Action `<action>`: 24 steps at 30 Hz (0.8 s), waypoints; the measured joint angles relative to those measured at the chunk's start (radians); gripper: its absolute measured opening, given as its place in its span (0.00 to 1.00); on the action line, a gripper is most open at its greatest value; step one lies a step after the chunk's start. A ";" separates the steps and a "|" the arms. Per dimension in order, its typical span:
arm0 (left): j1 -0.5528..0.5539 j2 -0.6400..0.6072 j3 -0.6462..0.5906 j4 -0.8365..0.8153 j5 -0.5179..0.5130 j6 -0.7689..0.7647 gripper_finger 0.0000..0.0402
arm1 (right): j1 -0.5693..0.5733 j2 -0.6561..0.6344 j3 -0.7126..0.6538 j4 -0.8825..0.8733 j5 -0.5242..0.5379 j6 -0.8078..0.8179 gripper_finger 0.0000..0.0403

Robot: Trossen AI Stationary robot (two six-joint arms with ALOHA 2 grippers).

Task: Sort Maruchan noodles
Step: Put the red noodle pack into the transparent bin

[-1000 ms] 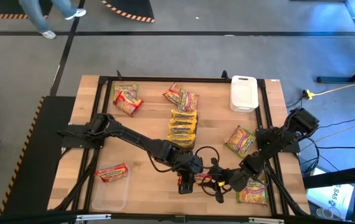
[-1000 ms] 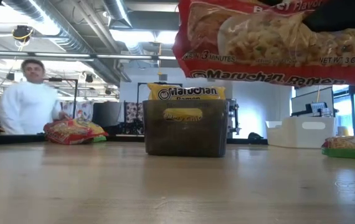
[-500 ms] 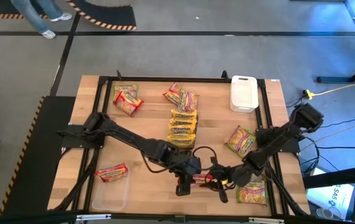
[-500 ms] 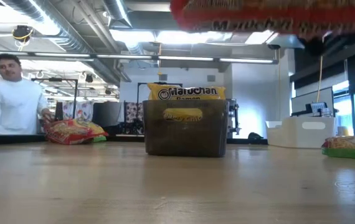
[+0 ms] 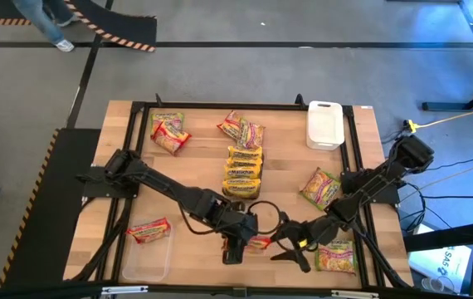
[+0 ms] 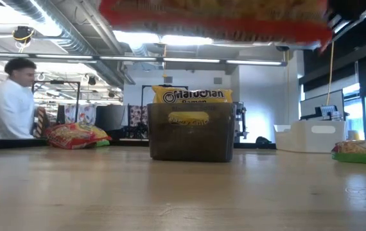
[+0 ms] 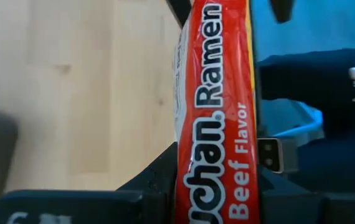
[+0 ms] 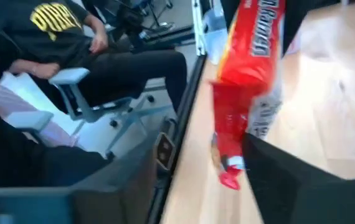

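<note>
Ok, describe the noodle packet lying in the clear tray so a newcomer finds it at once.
Start at the table's near left corner in the high view, where a clear tray sits. The red packet lies across its far end. It is the only packet in that corner; the others lie further back or further right.

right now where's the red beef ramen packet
The red beef packet is held off the table in the left gripper, near the front edge in the high view, with the right gripper just beside it.

Grey floor (image 5: 245,75), exposed ceiling ducts (image 6: 54,19) — seated person on office chair (image 8: 78,93)
</note>
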 joint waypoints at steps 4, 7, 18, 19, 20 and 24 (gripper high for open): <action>-0.023 -0.026 0.002 -0.074 -0.031 -0.014 0.22 | 0.003 -0.014 0.005 -0.058 -0.033 0.005 0.70; -0.053 -0.055 0.002 -0.199 -0.061 -0.060 0.22 | 0.017 -0.015 0.004 -0.112 -0.012 0.025 0.74; -0.273 -0.169 -0.003 -0.503 -0.233 -0.328 0.22 | 0.033 -0.013 0.004 -0.122 0.116 -0.011 0.76; -0.292 -0.180 -0.009 -0.515 -0.240 -0.358 0.22 | 0.033 -0.013 0.004 -0.122 0.119 -0.012 0.76; -0.315 -0.190 -0.017 -0.525 -0.247 -0.397 0.22 | 0.033 -0.013 0.004 -0.122 0.123 -0.015 0.76; -0.412 -0.252 -0.082 -0.557 -0.262 -0.570 0.22 | 0.033 -0.013 0.004 -0.116 0.125 -0.015 0.76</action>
